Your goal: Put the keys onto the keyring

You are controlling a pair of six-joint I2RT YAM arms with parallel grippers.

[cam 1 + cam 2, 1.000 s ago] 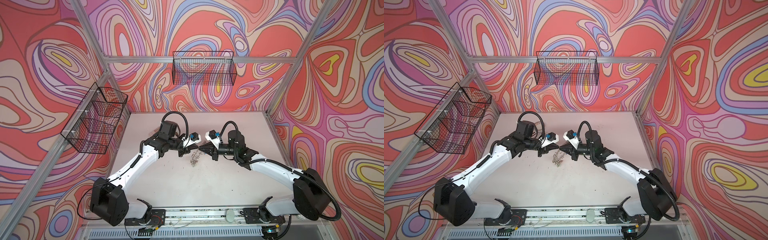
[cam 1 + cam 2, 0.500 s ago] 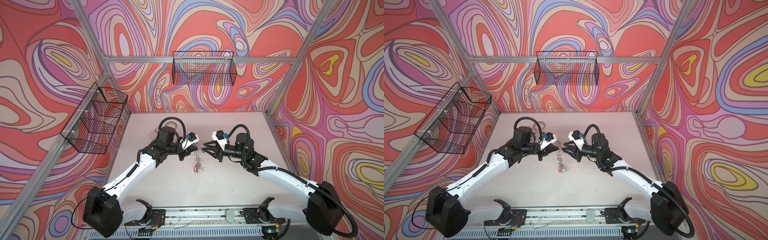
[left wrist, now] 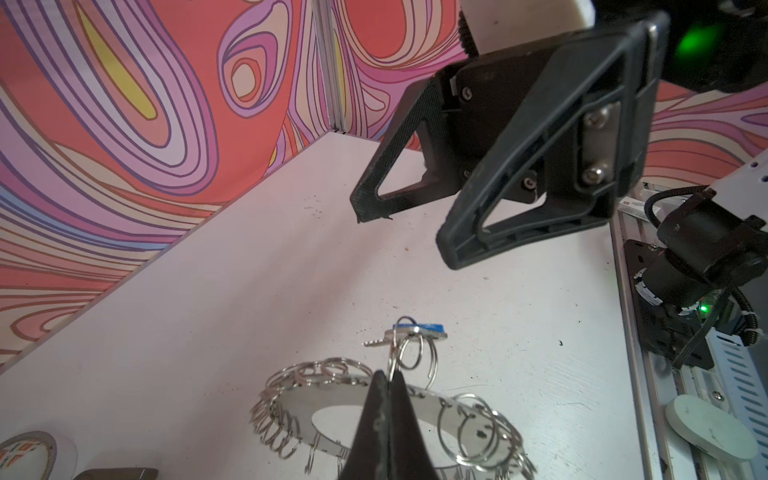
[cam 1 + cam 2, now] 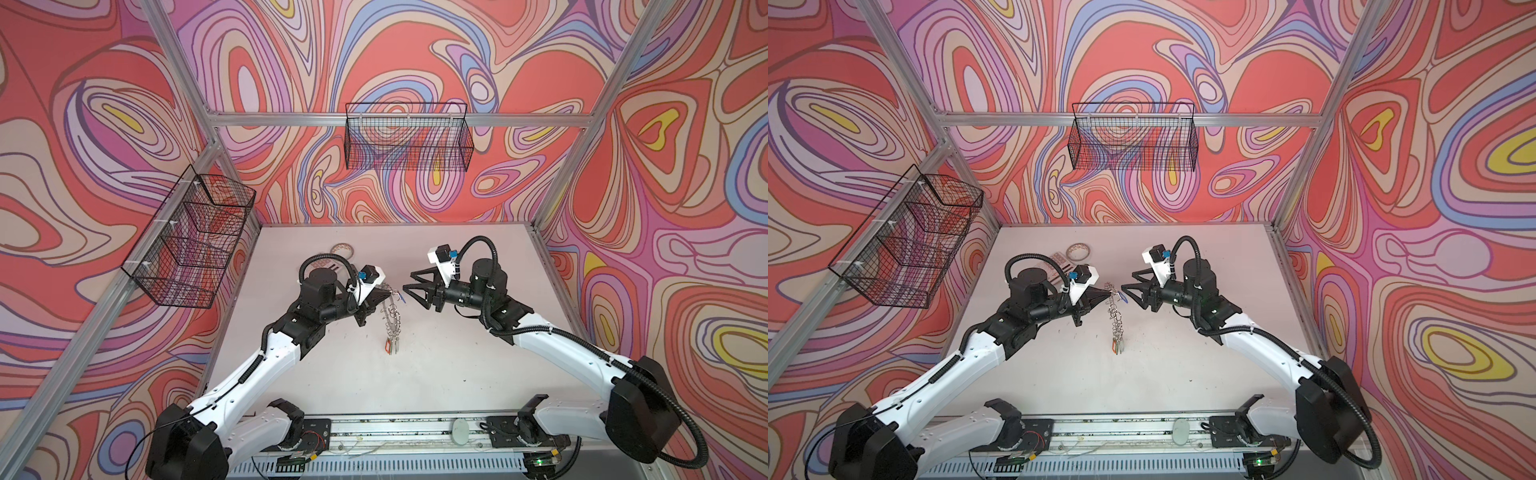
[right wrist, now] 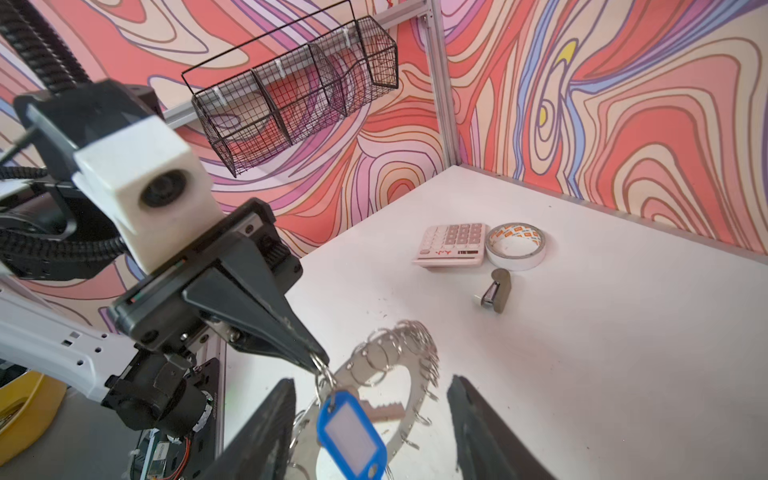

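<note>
The grey keyring (image 4: 392, 320) (image 4: 1116, 320) hangs edge-on above the table. My left gripper (image 4: 390, 293) (image 4: 1109, 293) (image 3: 387, 376) is shut on one of the keyring's (image 3: 299, 403) rim wire loops. A key with a blue tag (image 5: 351, 436) (image 3: 419, 330) dangles from that loop. More keys (image 4: 390, 345) (image 4: 1117, 345), with red-orange and green tags, hang at the ring's lowest point. My right gripper (image 4: 408, 281) (image 4: 1128, 280) (image 5: 371, 380) stands open just right of the blue-tagged key, its fingers either side of it without touching, holding nothing.
A pink calculator (image 5: 453, 245), a tape roll (image 5: 515, 245) (image 4: 342, 250) and a small grey stapler-like tool (image 5: 496, 291) lie at the back left of the table. Wire baskets hang on the left wall (image 4: 191, 241) and the back wall (image 4: 409, 137).
My right gripper has opened and drawn back to the right, away from the left gripper. The left gripper stayed shut and the keyring now hangs full length from it.
</note>
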